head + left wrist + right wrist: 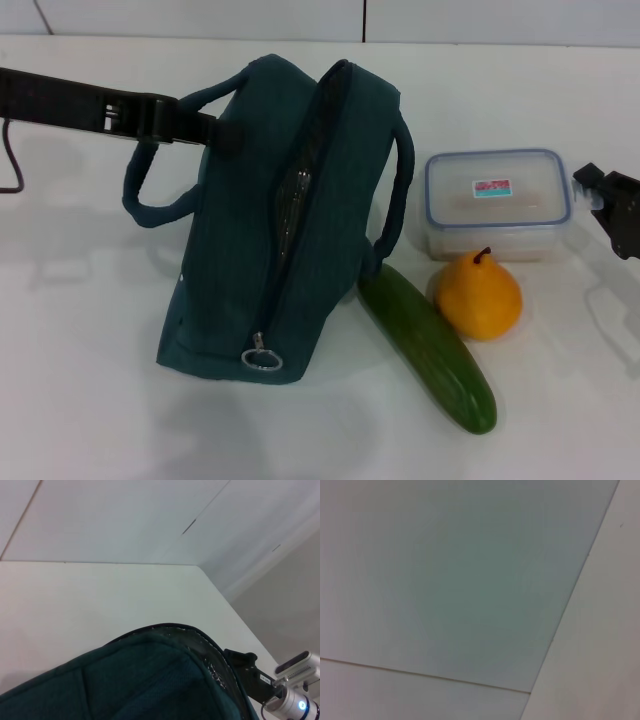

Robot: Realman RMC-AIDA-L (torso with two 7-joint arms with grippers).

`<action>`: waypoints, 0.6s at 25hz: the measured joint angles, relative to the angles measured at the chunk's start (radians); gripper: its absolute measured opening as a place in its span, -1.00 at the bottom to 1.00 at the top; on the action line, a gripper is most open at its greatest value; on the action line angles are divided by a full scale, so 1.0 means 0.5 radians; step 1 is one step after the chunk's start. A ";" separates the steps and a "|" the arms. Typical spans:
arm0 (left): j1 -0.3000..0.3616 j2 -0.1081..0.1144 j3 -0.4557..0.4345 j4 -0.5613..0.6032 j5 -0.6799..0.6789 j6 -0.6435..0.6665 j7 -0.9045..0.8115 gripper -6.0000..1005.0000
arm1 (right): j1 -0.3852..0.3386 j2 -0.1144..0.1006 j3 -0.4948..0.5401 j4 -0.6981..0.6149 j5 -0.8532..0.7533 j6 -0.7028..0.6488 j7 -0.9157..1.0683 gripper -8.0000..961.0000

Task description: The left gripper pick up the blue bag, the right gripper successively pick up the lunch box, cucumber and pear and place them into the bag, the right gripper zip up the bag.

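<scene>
My left gripper is pinching the blue bag mid-table by its top near one handle. Zipper's barely parted, so my right gripper, can't tell its fingers, could jam the lunch box.

The bag is seen tilted on the white table, its zipper partly open. Its upper left side is met by the left gripper. The cucumber lies touching the bag, the pear beside it, before the lunch box. The right gripper is seen at the right edge.
</scene>
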 joint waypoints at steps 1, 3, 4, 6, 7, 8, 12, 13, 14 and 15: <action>0.000 0.000 0.000 0.000 0.000 0.000 0.000 -0.88 | -0.003 0.000 0.005 0.001 0.001 -0.008 0.000 -0.75; 0.000 0.000 0.001 0.001 0.000 0.001 0.000 -0.88 | -0.007 0.001 0.016 0.008 0.008 -0.020 0.015 -0.78; 0.000 -0.001 0.002 0.001 0.000 0.000 0.000 -0.88 | -0.009 0.001 0.022 0.010 0.013 -0.023 0.042 -0.80; -0.004 -0.004 0.003 0.001 0.000 0.000 0.000 -0.88 | -0.011 0.003 0.025 0.010 0.016 -0.020 0.143 -0.80; -0.007 -0.006 0.003 0.001 0.000 0.001 0.000 -0.88 | -0.013 0.005 0.026 0.011 0.016 -0.018 0.216 -0.80; -0.011 -0.009 0.003 0.001 0.000 0.001 0.000 -0.88 | -0.016 0.005 0.026 0.011 0.017 -0.018 0.268 -0.80; -0.024 -0.022 0.004 0.001 0.000 0.001 0.000 -0.88 | -0.029 0.009 0.027 0.022 0.018 -0.027 0.512 -0.80; -0.024 -0.025 0.005 0.001 0.000 0.000 0.000 -0.88 | -0.030 0.009 0.028 0.032 0.020 -0.027 0.551 -0.80; -0.025 -0.029 0.005 0.001 0.000 0.000 0.000 -0.88 | -0.030 0.009 0.029 0.044 0.025 -0.028 0.583 -0.80; -0.026 -0.034 0.006 0.001 0.000 0.000 0.000 -0.88 | -0.030 0.010 0.029 0.052 0.029 -0.029 0.605 -0.80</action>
